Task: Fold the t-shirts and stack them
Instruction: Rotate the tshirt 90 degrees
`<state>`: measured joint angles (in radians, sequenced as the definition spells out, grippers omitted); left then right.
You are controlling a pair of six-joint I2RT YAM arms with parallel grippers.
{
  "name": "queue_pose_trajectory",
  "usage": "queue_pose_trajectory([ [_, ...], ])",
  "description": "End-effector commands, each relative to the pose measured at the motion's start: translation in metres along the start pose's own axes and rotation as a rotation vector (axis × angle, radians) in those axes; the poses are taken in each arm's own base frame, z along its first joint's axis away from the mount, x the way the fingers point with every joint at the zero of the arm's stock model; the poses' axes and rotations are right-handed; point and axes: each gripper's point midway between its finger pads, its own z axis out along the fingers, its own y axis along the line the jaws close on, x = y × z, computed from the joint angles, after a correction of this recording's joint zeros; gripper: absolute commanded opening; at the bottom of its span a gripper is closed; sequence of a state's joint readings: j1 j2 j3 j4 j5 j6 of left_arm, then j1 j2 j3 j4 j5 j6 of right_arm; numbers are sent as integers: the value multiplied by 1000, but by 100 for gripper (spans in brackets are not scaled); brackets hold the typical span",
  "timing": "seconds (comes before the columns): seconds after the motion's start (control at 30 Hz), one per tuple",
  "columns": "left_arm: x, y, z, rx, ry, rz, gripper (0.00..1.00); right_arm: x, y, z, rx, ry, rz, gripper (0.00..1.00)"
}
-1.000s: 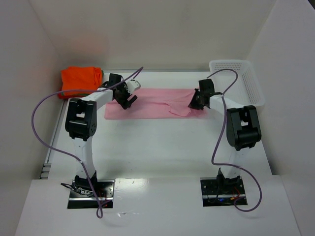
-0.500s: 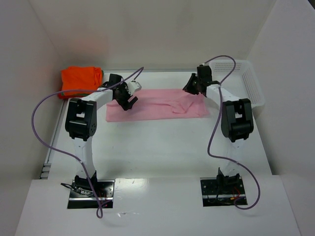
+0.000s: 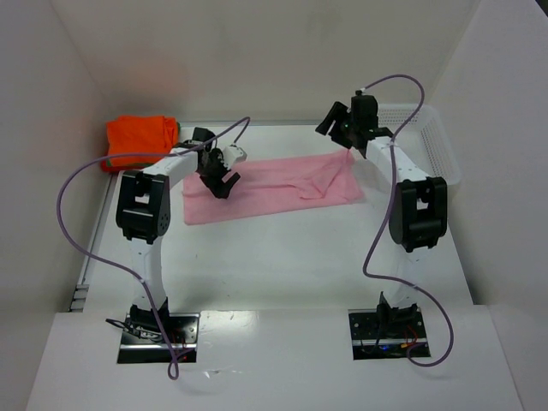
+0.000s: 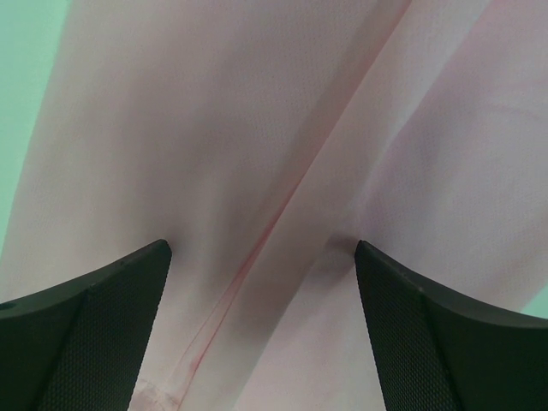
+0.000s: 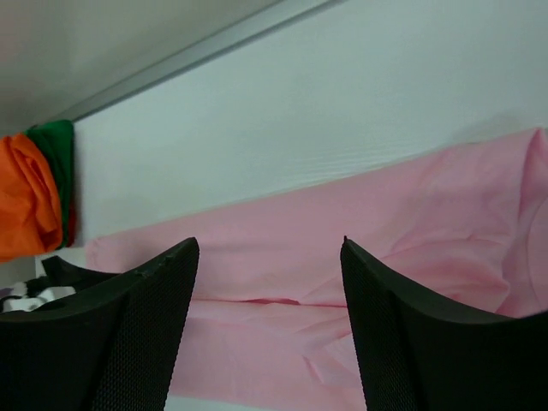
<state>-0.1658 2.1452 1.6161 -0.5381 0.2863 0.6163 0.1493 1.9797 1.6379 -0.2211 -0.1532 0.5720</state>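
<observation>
A t-shirt [image 3: 274, 184] lies spread flat across the far half of the table [image 3: 282, 257], between the two arms. The left gripper [image 3: 221, 180] sits over its left end, and the right gripper [image 3: 334, 128] hangs above its far right corner. A folded t-shirt [image 3: 137, 137] rests in the far left corner, with another shirt's edge [image 5: 53, 141] against it, possibly underneath. A mesh basket [image 3: 441, 150] stands at the far right, just beside the spread shirt.
</observation>
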Motion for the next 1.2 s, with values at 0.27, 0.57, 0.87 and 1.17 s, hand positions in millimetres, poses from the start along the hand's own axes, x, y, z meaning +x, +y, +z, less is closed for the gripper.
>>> queue_pose_trajectory([
  [0.27, 7, -114, -26, 225, 35, -222, 99, 3, -16, -46, 55, 16, -53, 78],
  [0.57, 16, -188, -11, 236, 152, -332, 99, 60, -45, -67, 92, 112, -14, 78],
  [0.87, 16, -241, -27, 322, 179, -421, 99, 84, -69, -54, 161, 159, -41, 79],
  [1.17, 27, -271, -40, 321, 213, -435, 99, 97, -75, -24, 232, 178, -74, 84],
])
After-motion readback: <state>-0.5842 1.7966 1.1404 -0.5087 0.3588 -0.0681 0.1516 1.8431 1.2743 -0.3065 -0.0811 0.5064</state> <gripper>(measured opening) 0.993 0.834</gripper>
